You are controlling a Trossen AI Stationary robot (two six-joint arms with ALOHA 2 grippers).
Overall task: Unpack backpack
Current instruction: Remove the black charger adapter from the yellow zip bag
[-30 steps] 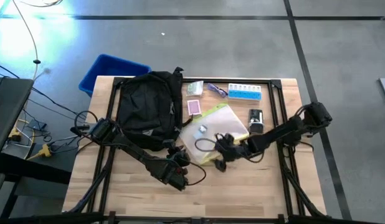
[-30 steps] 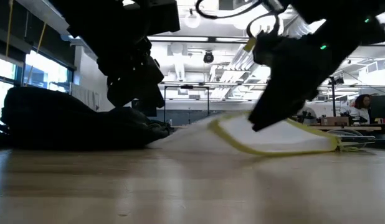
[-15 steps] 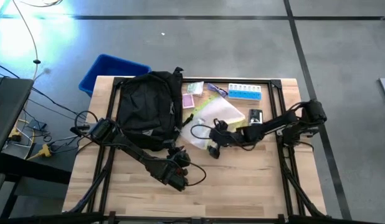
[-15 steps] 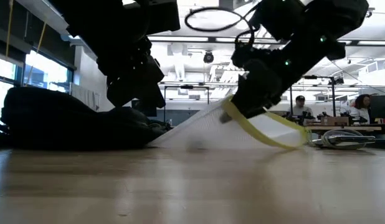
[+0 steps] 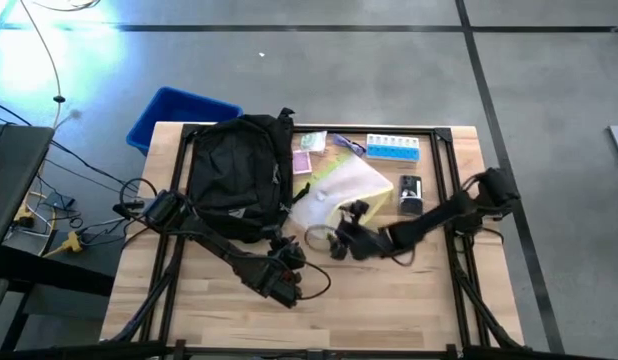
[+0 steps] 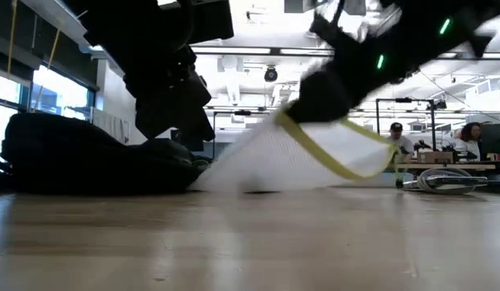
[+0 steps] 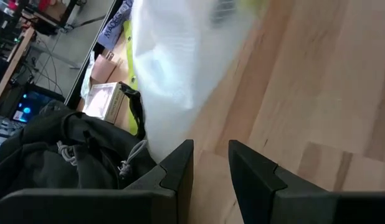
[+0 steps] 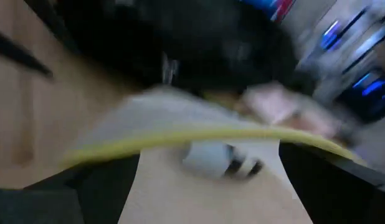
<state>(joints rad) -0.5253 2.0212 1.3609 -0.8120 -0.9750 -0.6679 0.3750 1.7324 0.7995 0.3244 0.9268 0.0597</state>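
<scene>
The black backpack [image 5: 239, 170] lies on its side at the table's far left. Beside it on the right is a clear pouch with a yellow edge [image 5: 349, 185]. The pouch's far part rests on the wood and its near side is tipped up [image 6: 315, 158]. My right gripper [image 5: 339, 238] stands at that raised near side with its fingers wide apart. My left gripper [image 5: 285, 250] hovers near the backpack's near right corner. A narrow gap shows between its fingers [image 7: 211, 171], with only bare wood in it. My right gripper meets the pouch at its yellow edge [image 8: 180, 140], which runs across between the two spread fingers. The fingers come slanting down from the table's right. That edge is lifted off the wood [image 6: 290, 125] while the pouch's far part stays down. Blur hides whether a finger is under it.
A blue bin [image 5: 179, 115] stands off the far left corner. A pill organiser [image 5: 392, 148], a pink card [image 5: 307, 165] and a small black item [image 5: 410, 193] lie along the far side. The near half of the table is bare wood [image 5: 389, 310].
My right gripper has swung toward the far edge and come back a little, rising and rolling at the wrist, its fingers still spread. The pouch's near yellow-edged side, already partly off the wood before, has been tipped up further and pushed toward the far edge; its far part has stayed put.
</scene>
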